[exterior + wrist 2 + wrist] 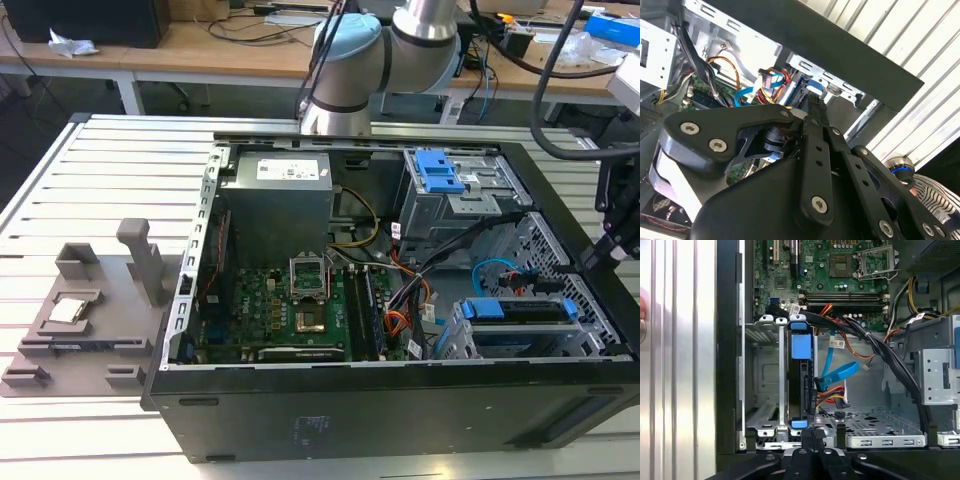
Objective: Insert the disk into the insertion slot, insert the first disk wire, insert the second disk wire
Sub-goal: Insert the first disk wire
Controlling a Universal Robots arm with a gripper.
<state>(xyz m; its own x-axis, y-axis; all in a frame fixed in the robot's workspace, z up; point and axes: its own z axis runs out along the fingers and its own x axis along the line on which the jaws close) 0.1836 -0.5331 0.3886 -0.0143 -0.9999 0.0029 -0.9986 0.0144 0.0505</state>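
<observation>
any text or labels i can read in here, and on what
No text here can be read.
Power supply label: too small to read.
Print on the case side: blurred.
Cable tag: too small to read.

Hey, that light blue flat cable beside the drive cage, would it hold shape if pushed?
Probably not: the blue cable hangs in a loose curve, so it looks floppy. Being thin and flat, it is probably light and would bend aside, not resist.

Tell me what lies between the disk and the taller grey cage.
First wrist view: between the disk and the taller grey cage lie a blue flat cable, red and orange wires and a black cable bundle.
</observation>
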